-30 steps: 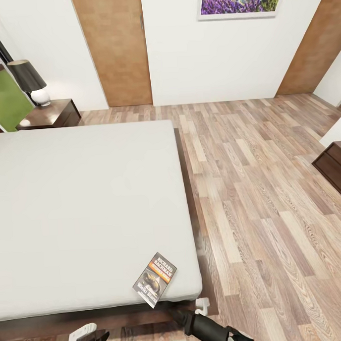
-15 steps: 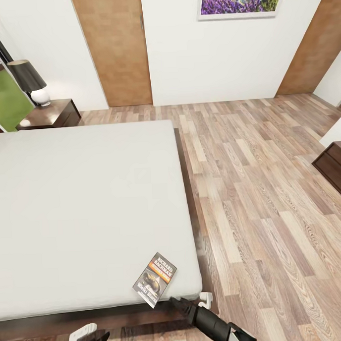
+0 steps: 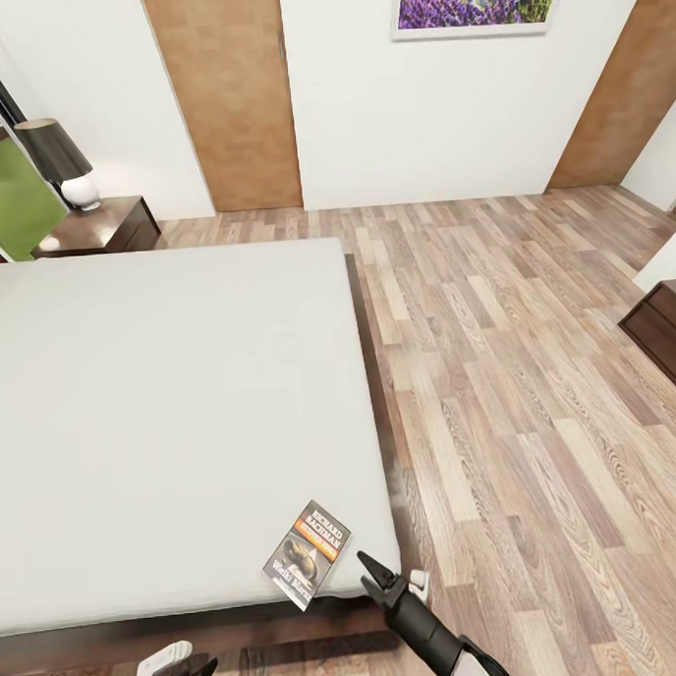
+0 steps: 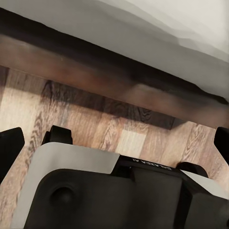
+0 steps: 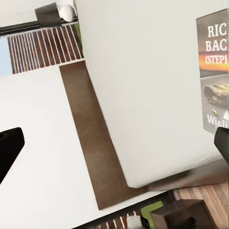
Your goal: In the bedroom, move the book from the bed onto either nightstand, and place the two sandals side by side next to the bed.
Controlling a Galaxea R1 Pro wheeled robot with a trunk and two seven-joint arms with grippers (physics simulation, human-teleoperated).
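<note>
Book: the book lies flat on the bed, near the mattress's lower right corner in the head view, turned at a slant; its lower end hangs over the foot edge of the mattress. In the right wrist view the book sits at the right edge of the frame, white lettering and orange band showing.
Bed: pale mattress on a dark wooden frame, filling the left half of the head view; the left wrist view looks at the frame rail and the mattress edge above it.
Right pincer: the right pincer reaches up from the bottom of the head view, just right of the book and at the mattress corner, touching nothing that I can see. In the right wrist view its dark fingertips stand at opposite edges of the frame, spread wide, with nothing between them.
Left pincer: the left pincer sits low at the bottom left of the head view, over the floor in front of the bed frame; in the left wrist view its tips are wide apart and hold nothing.
Nightstand: the nightstand stands at the upper left, beside the head of the bed, with a lamp on it.
Room: wooden doors and a purple picture on the far white wall.
</note>
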